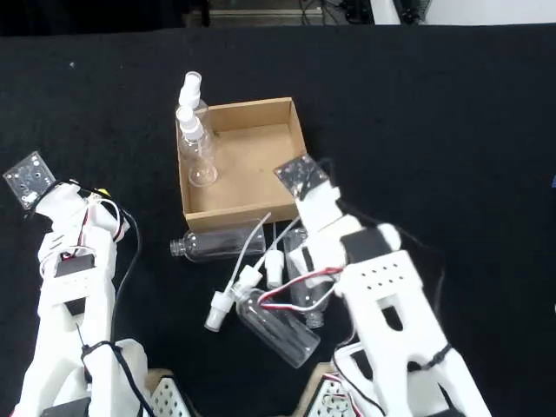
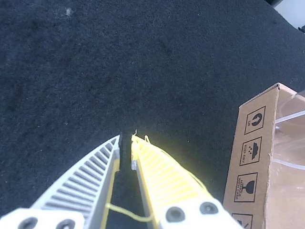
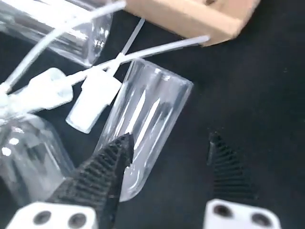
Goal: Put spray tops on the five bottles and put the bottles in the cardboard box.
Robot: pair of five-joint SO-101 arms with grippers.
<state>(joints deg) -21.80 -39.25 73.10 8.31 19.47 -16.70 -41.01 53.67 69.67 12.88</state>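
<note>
The cardboard box [image 1: 287, 117] lies open mid-table, its corner [image 3: 200, 16] close to my right wrist camera. Two capped bottles [image 1: 198, 148] stand at its left wall. An uncapped bottle [image 1: 217, 245] lies in front of the box. An uncapped bottle [image 1: 280, 328] lies nearer the arms. Loose spray tops [image 1: 274, 266] [image 3: 93, 102] rest between them. My right gripper [image 1: 298, 254] [image 3: 170, 139] is open, pointing down over a clear lying bottle [image 3: 147, 114] [image 1: 306, 294], one finger [image 3: 107, 167] across it. Left of the box, my left gripper [image 2: 127, 143] [image 1: 109, 208] hangs shut above bare cloth.
Black cloth covers the whole table. The box's printed side wall [image 2: 252, 157] stands close beside my left gripper. Another spray top [image 3: 45, 90] and two more bottles [image 3: 57, 33] [image 3: 24, 152] crowd around the right gripper. Open cloth lies to the far right and far left.
</note>
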